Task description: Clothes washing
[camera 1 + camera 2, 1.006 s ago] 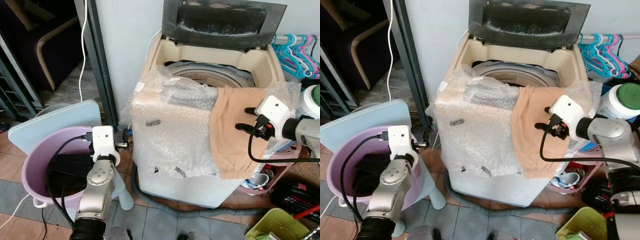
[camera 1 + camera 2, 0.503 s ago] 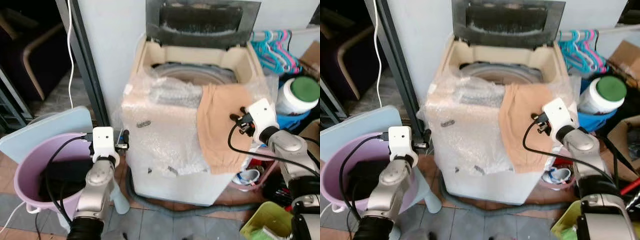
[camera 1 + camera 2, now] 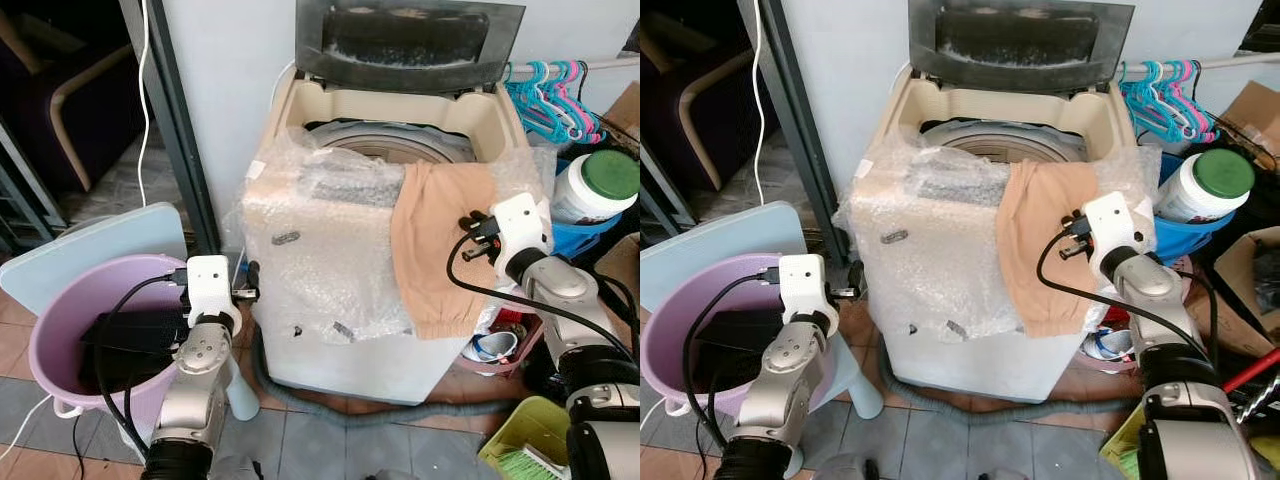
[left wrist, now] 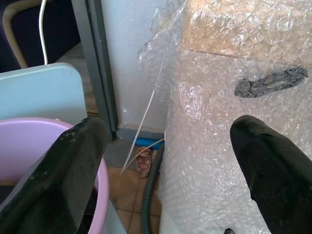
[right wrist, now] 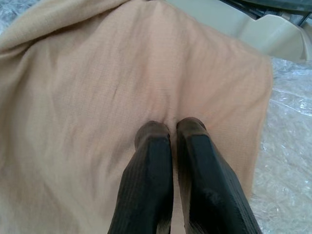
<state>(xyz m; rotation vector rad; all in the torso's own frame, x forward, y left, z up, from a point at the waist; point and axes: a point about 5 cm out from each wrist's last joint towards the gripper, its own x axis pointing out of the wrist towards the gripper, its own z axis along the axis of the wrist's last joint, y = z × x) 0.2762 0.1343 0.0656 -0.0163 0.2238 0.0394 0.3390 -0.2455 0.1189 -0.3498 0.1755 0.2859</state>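
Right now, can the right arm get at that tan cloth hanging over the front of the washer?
Probably yes. The right gripper is already at the tan cloth draped over the washing machine, its jaws closed together against the fabric, with a fold of it between them.

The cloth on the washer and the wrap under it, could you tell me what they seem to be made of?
The cloth looks like soft, matte beige knit fabric: fine weave, limp folds. The wrap looks like clear plastic bubble wrap: glossy with rows of small bubbles. The right gripper pinches the cloth.
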